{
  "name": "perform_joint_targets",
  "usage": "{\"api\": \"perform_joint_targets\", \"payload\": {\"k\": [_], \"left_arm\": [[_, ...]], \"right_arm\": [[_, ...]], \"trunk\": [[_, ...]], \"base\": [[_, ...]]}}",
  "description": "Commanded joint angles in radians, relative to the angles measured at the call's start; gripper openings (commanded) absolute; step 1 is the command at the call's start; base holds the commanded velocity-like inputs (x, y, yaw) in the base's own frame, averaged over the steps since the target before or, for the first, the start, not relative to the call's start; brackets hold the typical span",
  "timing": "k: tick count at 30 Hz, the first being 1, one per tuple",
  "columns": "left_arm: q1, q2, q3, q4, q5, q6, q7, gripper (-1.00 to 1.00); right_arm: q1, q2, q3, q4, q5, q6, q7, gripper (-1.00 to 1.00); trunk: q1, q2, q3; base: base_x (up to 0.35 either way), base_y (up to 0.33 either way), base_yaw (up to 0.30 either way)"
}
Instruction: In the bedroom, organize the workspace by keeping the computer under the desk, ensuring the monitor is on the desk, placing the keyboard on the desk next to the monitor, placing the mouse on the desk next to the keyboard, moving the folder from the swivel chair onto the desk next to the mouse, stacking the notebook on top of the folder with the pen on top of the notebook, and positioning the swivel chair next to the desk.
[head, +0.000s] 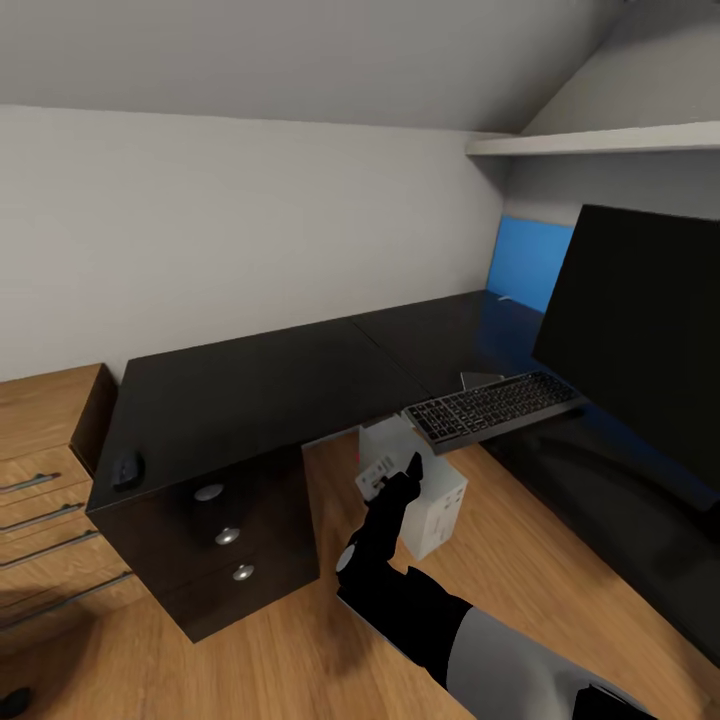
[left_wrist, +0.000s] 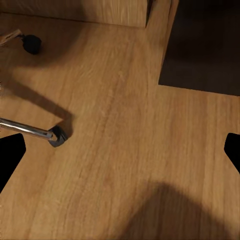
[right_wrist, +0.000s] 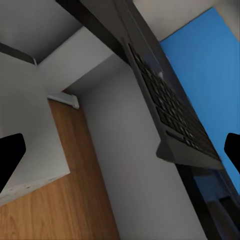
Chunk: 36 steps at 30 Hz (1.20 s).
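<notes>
The black desk (head: 250, 390) runs in an L with a blue back panel (head: 525, 260). The monitor (head: 640, 330) stands on it at the right. In front of it the keyboard (head: 495, 405) lies with its near end jutting over the desk edge; its keys show in the right wrist view. The mouse (head: 127, 468) sits at the desk's near left corner. On the floor in the desk's opening stands the light grey computer (head: 420, 495) (right_wrist: 25, 125). My right gripper (head: 405, 475) (right_wrist: 120, 152) is open beside its top. My left gripper (left_wrist: 120, 152) hangs open over bare floor.
A light wooden dresser (head: 45, 440) stands left of the desk's drawer unit (head: 225, 535). The swivel chair's chrome leg and castor (left_wrist: 55, 135) lie on the wooden floor near my left gripper, with another castor (left_wrist: 31, 44) farther off. A white shelf (head: 600, 140) hangs above the monitor.
</notes>
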<state>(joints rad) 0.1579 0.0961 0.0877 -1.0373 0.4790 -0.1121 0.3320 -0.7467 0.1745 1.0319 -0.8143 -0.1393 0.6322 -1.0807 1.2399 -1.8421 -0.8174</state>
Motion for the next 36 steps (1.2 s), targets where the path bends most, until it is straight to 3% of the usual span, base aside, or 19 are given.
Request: {"api": "perform_joint_targets", "payload": {"k": [1, 20, 21, 36], "left_arm": [[0.001, 0.001, -0.002, -0.001, 0.011, -0.005, 0.003, 1.0], [0.001, 0.0, -0.003, 0.005, 0.01, -0.004, 0.003, 1.0], [0.001, 0.001, -0.003, 0.005, 0.01, -0.004, 0.003, 1.0], [0.0, 0.0, -0.004, 0.005, 0.009, -0.006, 0.004, 1.0]], "right_arm": [[-0.002, 0.0, 0.005, 0.0, -0.009, 0.007, -0.007, 1.0], [-0.002, 0.0, 0.003, 0.0, -0.015, 0.013, 0.081, 1.0], [-0.002, 0.0, 0.002, 0.001, -0.016, 0.016, 0.108, 1.0], [-0.002, 0.0, -0.002, 0.007, -0.016, 0.074, 0.245, 1.0]], "trunk": [[-0.004, 0.007, 0.002], [-0.077, 0.14, 0.062], [-0.081, 0.147, 0.065], [-0.081, 0.147, 0.065]], "base": [[0.0, 0.0, 0.0], [0.0, 0.0, 0.0], [0.0, 0.0, 0.0], [0.0, 0.0, 0.0]]}}
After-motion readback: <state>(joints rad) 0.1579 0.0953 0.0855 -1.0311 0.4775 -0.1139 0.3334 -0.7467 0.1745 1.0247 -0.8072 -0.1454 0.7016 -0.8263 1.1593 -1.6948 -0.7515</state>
